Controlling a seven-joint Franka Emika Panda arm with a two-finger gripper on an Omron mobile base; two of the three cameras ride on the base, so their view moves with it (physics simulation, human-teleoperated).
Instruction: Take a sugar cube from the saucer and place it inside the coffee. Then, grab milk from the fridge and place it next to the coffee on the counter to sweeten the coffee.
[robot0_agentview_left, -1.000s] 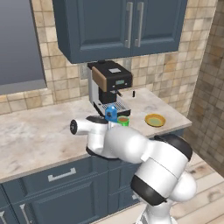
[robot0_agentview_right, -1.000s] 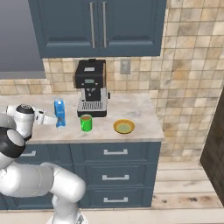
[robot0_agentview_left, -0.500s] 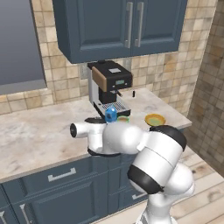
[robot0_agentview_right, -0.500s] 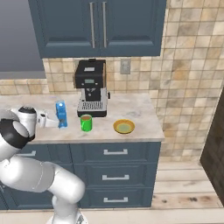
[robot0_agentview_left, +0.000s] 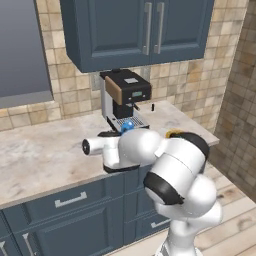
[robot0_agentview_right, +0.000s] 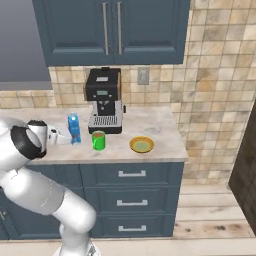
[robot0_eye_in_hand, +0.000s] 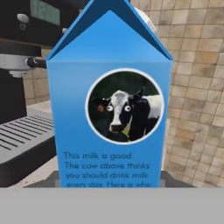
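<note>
In the right base view, the pincer (robot0_agentview_right: 65, 137) is seen at the far left of the counter (robot0_agentview_right: 160, 135), reaching in from the left beside the milk (robot0_agentview_right: 74, 128). The blue carton is held upright over the counter, just left of the coffee machine (robot0_agentview_right: 105, 100). The pincer is clenched on the carton. In the hand view the milk (robot0_eye_in_hand: 109, 105) is seen close up and upright, its round cow mark facing the camera, with the black and silver coffee machine (robot0_eye_in_hand: 22, 87) behind it to the left.

Just right of the carton, and near the front of the machine, the coffee (robot0_agentview_right: 98, 140) is seen as a green cup standing on the counter, close to the carton without touching it. Further right, apart from the cup, the yellow-orange saucer (robot0_agentview_right: 141, 145) lies flat. In the left base view, only a blue patch of the milk (robot0_agentview_left: 127, 125) is visible above the arm.
</note>
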